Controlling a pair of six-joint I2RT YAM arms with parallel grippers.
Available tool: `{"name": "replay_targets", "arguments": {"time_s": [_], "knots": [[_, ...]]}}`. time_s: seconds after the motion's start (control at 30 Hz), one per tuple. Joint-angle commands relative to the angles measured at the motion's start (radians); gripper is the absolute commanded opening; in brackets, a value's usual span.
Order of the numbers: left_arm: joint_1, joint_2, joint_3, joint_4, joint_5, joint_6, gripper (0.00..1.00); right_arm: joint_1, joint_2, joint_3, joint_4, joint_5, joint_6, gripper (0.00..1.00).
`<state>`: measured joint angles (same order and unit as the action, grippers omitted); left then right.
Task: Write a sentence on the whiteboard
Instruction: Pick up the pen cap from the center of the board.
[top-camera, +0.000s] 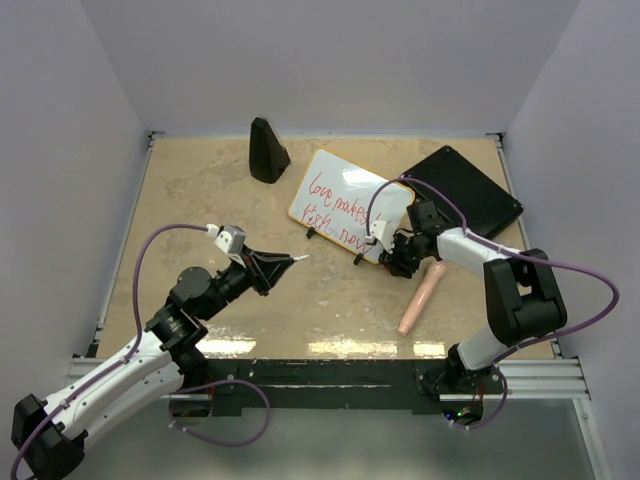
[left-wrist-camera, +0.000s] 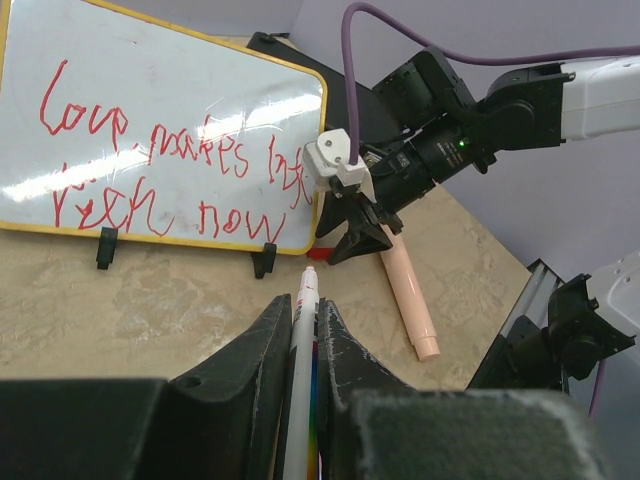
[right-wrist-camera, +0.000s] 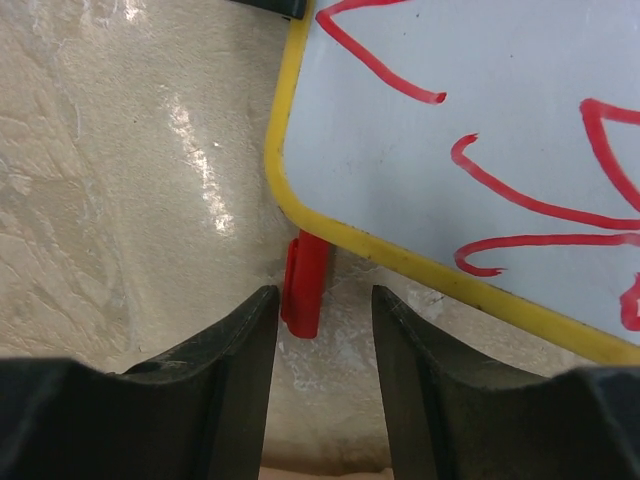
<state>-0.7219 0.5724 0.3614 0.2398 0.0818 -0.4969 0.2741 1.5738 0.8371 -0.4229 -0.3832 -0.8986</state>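
Right wrist: your right gripper (right-wrist-camera: 325, 296) hangs, jaws apart, over the red cap (right-wrist-camera: 304, 285) — probably light and slick; pinch midway, sparing the whiteboard (right-wrist-camera: 385, 160).

1. The counter (top-camera: 200, 200) is beige with a marbled stone look and a bit of shine.
2. The whiteboard (top-camera: 345, 172) stands on it on little black feet (left-wrist-camera: 106, 247), right of the middle.
3. A black cone-ish thing (top-camera: 267, 152) sits upright near the back, just left of the board.
4. A flat black slab (top-camera: 470, 190) lies back right, just beside the board.
5. A pale pink stick (top-camera: 420, 298) lies front right.
6. A small red cap (right-wrist-camera: 303, 285) lies right at the board's yellow-rimmed corner.
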Motion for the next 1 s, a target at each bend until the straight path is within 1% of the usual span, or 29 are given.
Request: {"name": "replay_targets", "arguments": {"time_s": [0.0, 0.03, 0.1, 0.17, 0.23, 0.27, 0.33, 0.37, 0.4, 0.43, 0.47, 0.57, 0.63, 0.7, 0.73, 0.77, 0.83, 0.87, 0.97], "knots": [[0.004, 0.001, -0.016, 0.062, -0.002, -0.009, 0.0, 0.01, 0.02, -0.003, 0.007, 0.024, -0.019, 0.41], [0.004, 0.004, -0.018, 0.065, -0.001, -0.011, 0.0, 0.011, 0.028, -0.001, 0.001, 0.024, -0.023, 0.37], [0.003, 0.01, -0.027, 0.078, 0.004, -0.017, 0.0, 0.013, 0.04, 0.002, -0.01, 0.018, -0.032, 0.31], [0.003, 0.02, -0.035, 0.102, 0.007, -0.025, 0.0, 0.013, 0.046, 0.008, -0.043, -0.003, -0.069, 0.29], [0.004, 0.03, -0.055, 0.124, 0.012, -0.04, 0.0, 0.013, 0.054, 0.014, -0.071, -0.008, -0.092, 0.24], [0.003, 0.041, -0.062, 0.154, 0.021, -0.048, 0.0, 0.013, 0.058, 0.016, -0.082, -0.011, -0.103, 0.22], [0.003, 0.058, -0.094, 0.196, 0.029, -0.072, 0.0, 0.011, 0.055, 0.013, -0.103, -0.011, -0.126, 0.15], [0.003, 0.079, -0.107, 0.243, 0.038, -0.081, 0.0, 0.013, 0.051, 0.01, -0.111, -0.013, -0.134, 0.12], [0.003, 0.092, -0.131, 0.271, 0.042, -0.103, 0.0, 0.014, 0.046, 0.007, -0.116, -0.016, -0.144, 0.07], [0.003, 0.105, -0.143, 0.298, 0.047, -0.114, 0.0, 0.014, 0.029, -0.001, -0.123, -0.017, -0.16, 0.05], [0.004, 0.141, -0.153, 0.352, 0.058, -0.124, 0.0, 0.013, 0.02, -0.006, -0.131, -0.023, -0.171, 0.04], [0.003, 0.223, -0.174, 0.445, 0.075, -0.158, 0.0, 0.016, -0.038, -0.024, -0.146, -0.069, -0.21, 0.03], [0.003, 0.266, -0.187, 0.492, 0.076, -0.183, 0.0, 0.025, -0.066, -0.035, -0.148, -0.115, -0.232, 0.02], [0.003, 0.342, -0.203, 0.579, 0.07, -0.216, 0.0, 0.037, -0.096, -0.036, -0.152, -0.141, -0.244, 0.01], [0.004, 0.371, -0.208, 0.613, 0.07, -0.229, 0.0, 0.043, -0.103, -0.035, -0.152, -0.166, -0.25, 0.01], [0.003, 0.432, -0.214, 0.677, 0.078, -0.241, 0.0, 0.051, -0.106, -0.033, -0.155, -0.177, -0.253, 0.01], [0.003, 0.49, -0.231, 0.743, 0.084, -0.272, 0.0, 0.074, -0.101, -0.033, -0.142, -0.195, -0.246, 0.01], [0.003, 0.545, -0.237, 0.806, 0.087, -0.279, 0.0, 0.086, -0.098, -0.033, -0.14, -0.183, -0.244, 0.01], [0.003, 0.64, -0.248, 0.892, 0.093, -0.295, 0.0, 0.114, -0.09, -0.029, -0.131, -0.186, -0.232, 0.01]]}}
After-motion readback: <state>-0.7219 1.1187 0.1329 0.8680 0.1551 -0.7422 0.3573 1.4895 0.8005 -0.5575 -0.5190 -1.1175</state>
